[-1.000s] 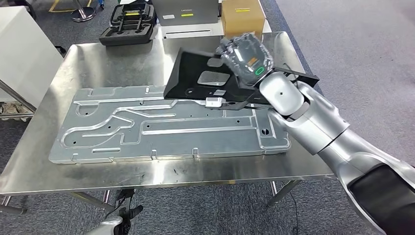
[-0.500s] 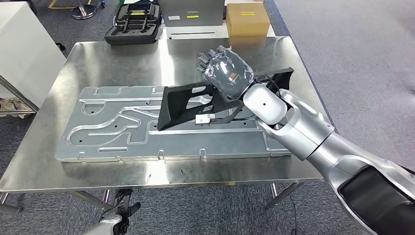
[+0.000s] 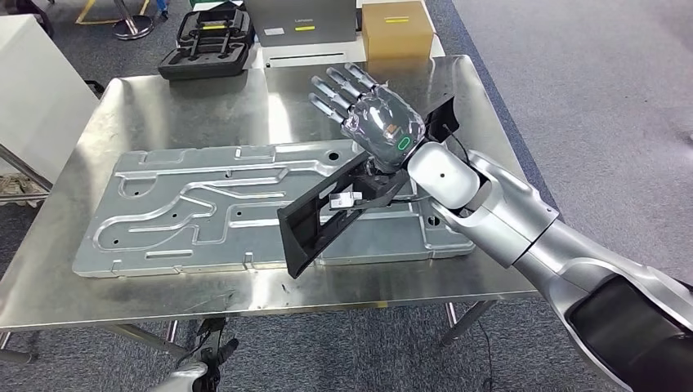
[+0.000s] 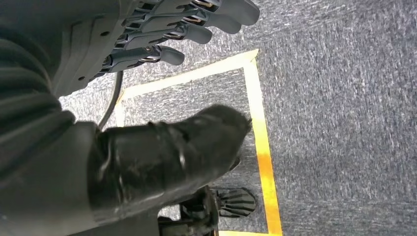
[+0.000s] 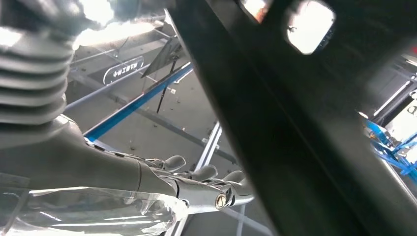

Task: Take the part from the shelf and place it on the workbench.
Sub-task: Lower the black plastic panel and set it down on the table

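The part, a long black flat bracket (image 3: 327,220) with a white tag, slants over the workbench (image 3: 204,98). Its low end touches the front edge of a large machined aluminium plate (image 3: 188,212), and its high end sticks up behind my right wrist. My right hand (image 3: 372,114) lies above the part's middle with its fingers (image 3: 335,86) stretched straight and spread; the thumb is hidden. In the right wrist view the fingers (image 5: 196,182) stand apart from the dark part (image 5: 295,123). My left hand (image 4: 123,98) hangs over carpet, fingers (image 4: 187,29) loosely apart, holding nothing.
Behind the bench stand a black moulded case (image 3: 204,45), a grey box (image 3: 301,18) and a cardboard box (image 3: 396,28). A white cabinet (image 3: 33,106) is at the left. Yellow tape (image 4: 260,147) marks the carpet below my left hand.
My right hand's fingers have uncurled from over the part and spread straight. The part has swung round and tipped, its left end dropping toward the plate's front edge.
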